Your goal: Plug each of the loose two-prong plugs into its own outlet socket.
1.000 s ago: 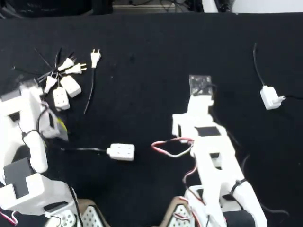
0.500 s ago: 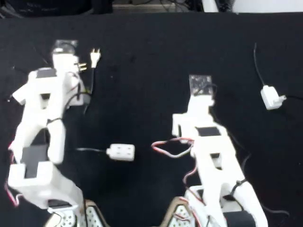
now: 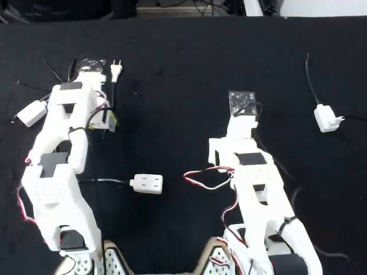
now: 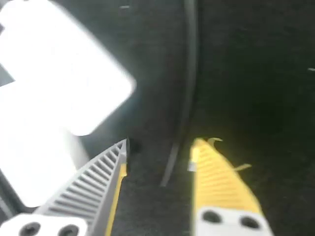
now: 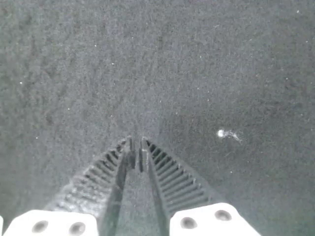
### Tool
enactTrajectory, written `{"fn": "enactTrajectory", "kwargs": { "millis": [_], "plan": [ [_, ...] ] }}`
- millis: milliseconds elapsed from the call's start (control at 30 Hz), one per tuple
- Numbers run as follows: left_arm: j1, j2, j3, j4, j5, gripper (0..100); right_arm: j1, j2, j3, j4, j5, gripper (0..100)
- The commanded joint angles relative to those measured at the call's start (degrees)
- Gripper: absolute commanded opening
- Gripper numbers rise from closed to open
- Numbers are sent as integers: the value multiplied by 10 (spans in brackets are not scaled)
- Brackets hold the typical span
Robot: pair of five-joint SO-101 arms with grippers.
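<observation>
Since the earlier frames the left arm has been swung from the lower left of the high view up into the upper left, where the cluster of plugs is now largely covered by it; the right arm has been left where it was. A two-prong plug [image 3: 116, 69] is seen at the upper left, just beside the far end of that arm, with its prongs turned toward the top edge, so its long axis is set top to bottom. In the left wrist view the left gripper [image 4: 157, 147] is shown with jaws spread, and a black cord [image 4: 189, 73], judged to be that plug's, is framed in the gap between them; contact cannot be told. A white block [image 4: 54, 83] is found just beside the grey finger. The plug head is judged to lie up the cord from the jaws. The outlet socket [image 3: 147, 183] is placed lower down, well apart. The right gripper [image 5: 135, 150] is held pressed together over bare black cloth [image 5: 221, 59], so the left arm is counted the nearer.
</observation>
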Motion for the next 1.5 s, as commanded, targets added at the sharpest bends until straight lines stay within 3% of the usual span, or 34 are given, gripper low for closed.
{"fn": "enactTrajectory", "kwargs": {
  "millis": [0, 333, 633, 967, 1133, 1300, 1467],
  "plan": [
    [34, 11, -23, 20, -2, 20, 5, -2, -36, 1, -5, 15],
    [41, -37, -47, 157, -5, 30, 5, -2, -36, 2, -5, 15],
    [46, -255, -45, 283, -20, 30, 5, -2, -36, 1, -5, 15],
    [49, -459, -47, 319, -34, 30, 5, -2, -36, 1, -6, 15],
    [98, -510, -48, 354, -34, 30, 5, -2, -36, 1, -6, 15],
    [191, -524, -44, 383, -33, 30, 13, -2, -38, 3, -7, 15],
    [276, -530, -33, 398, -33, 30, 81, -2, -51, 4, -47, 15]
  ]
}}
